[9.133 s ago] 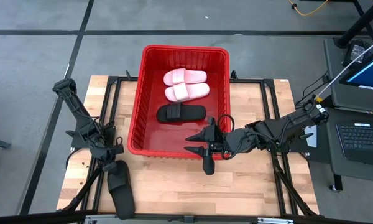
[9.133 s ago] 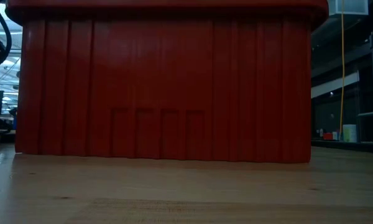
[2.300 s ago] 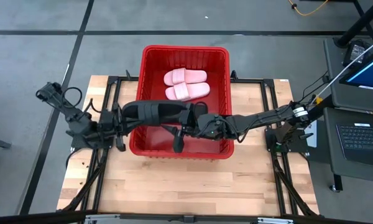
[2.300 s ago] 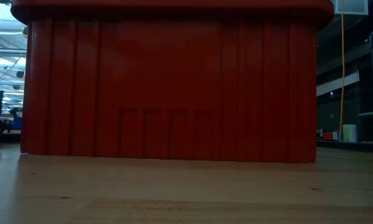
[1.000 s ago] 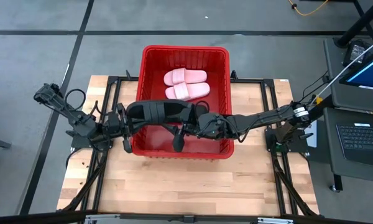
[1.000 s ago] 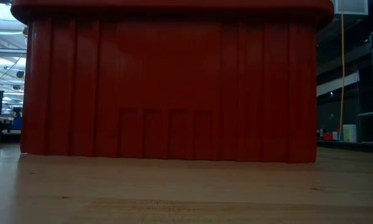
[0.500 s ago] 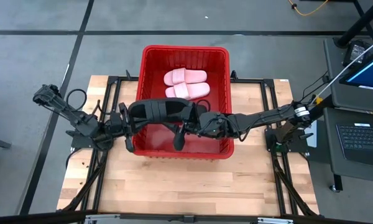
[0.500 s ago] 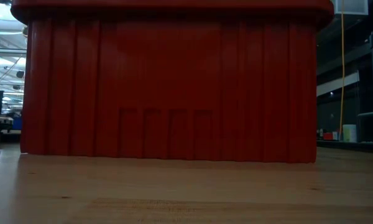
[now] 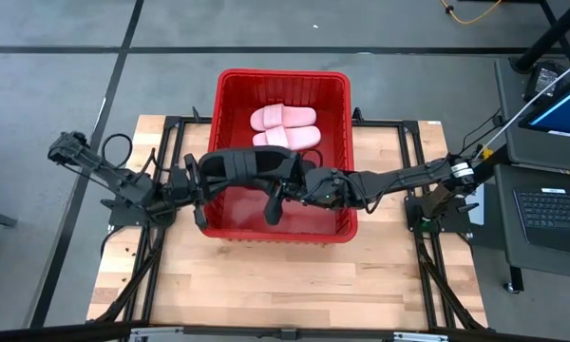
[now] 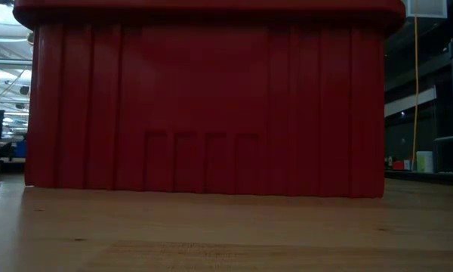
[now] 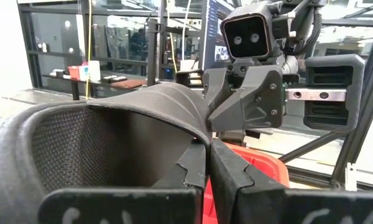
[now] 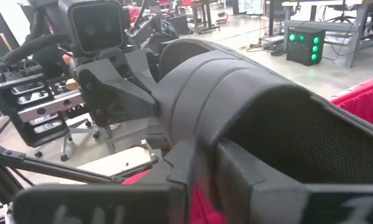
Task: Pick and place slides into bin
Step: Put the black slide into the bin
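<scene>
The red bin [image 9: 346,142] stands on the wooden table; its near wall [image 10: 204,106] fills the low view. Two pale pink slides [image 9: 285,128] lie side by side on the bin's floor at its far end. One black slide [image 9: 247,163] hangs over the bin's near left part, lying left to right between both grippers. My left gripper [image 9: 204,179] is shut on it from the left, and my right gripper [image 9: 287,179] is closing on it from the right. The second black slide does not show. My left gripper pinches the edge of the black slide's wide strap [image 11: 199,138] between its two fingers, one finger on the hollow side and one outside. It comes roughly level from the table's left. The slide is lifted clear above the bin. My right gripper is closing on the strap's opposite edge [image 12: 206,142] between its two fingers, next to the slide's hollow opening [image 12: 298,140]. It comes roughly level from the table's right, facing the left gripper. The slide hangs between the two grippers, clear of the bin.
The bin takes up the table's middle and far part. Bare wood [image 9: 285,285] lies in front of it and to both sides. A desk with a laptop [image 9: 551,204] stands beyond the table's right edge.
My left gripper has shut on the black slide at the table's left, lifted it and brought it over the bin. My right gripper is now closing on it.
</scene>
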`<state>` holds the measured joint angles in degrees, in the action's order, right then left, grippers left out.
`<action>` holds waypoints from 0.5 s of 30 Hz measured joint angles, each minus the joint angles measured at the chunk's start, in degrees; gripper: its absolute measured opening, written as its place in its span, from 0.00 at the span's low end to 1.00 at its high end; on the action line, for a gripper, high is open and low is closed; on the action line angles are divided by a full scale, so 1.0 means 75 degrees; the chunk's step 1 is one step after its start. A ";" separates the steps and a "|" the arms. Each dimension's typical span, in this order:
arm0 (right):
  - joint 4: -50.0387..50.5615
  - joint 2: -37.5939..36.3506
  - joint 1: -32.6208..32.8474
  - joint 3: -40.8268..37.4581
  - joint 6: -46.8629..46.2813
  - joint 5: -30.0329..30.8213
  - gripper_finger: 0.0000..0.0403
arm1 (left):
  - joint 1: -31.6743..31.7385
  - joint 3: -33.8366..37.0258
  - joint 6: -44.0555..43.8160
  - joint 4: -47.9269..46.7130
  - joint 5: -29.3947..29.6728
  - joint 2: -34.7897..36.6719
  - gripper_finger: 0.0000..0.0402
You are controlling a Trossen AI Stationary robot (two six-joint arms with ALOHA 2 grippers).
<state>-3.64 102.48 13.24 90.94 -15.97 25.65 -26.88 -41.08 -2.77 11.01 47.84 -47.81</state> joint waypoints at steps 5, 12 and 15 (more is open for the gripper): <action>0.0006 0.0000 0.0000 0.0000 0.0146 0.0095 0.03 | 0.0170 0.0003 0.0242 -0.0030 -0.0079 0.0000 0.01; 0.0108 -0.0025 0.0010 0.0000 0.0346 0.0399 0.03 | 0.0214 0.0004 0.0645 -0.0103 -0.0055 0.0011 0.01; 0.0325 -0.0135 0.0021 0.0006 0.0206 0.0454 0.03 | 0.0212 0.0013 0.0648 -0.0186 -0.0139 0.0042 0.01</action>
<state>-1.20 101.46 13.39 90.98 -14.42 29.05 -25.29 -40.98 2.09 9.61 46.80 -47.50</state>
